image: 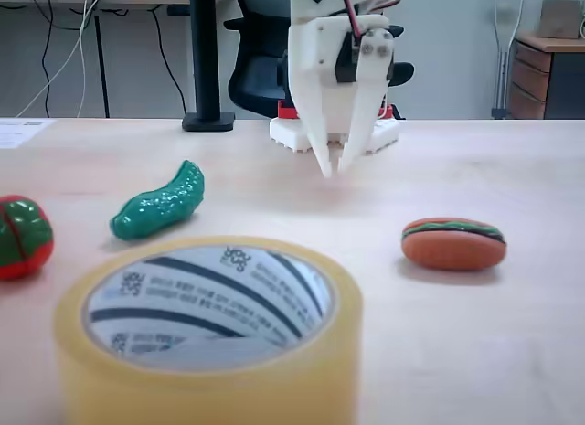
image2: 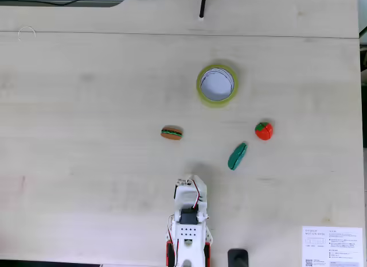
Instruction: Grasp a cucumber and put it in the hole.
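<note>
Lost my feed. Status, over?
Fingers shut, empty, above table. Teal bumpy toy cucumber lies outside yellow tape roll's hole. Nothing in the way.

The small bumpy toy cucumber [image: 159, 204] is shiny teal-green. The big tape roll [image: 212, 370] is yellow outside; its hole [image: 208, 302] has a white wall with dark stripes. The round toy [image: 22, 236] is red and green. The toy burger [image: 453, 243] is orange-brown with a green and dark stripe.

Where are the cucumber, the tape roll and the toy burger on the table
cucumber [image: 157, 204]: low fixed view, the middle of its bumpy green body.
tape roll [image2: 201, 89]: fixed view from above, its yellowish left rim.
toy burger [image: 453, 245]: low fixed view, the middle of its orange bun.
</note>
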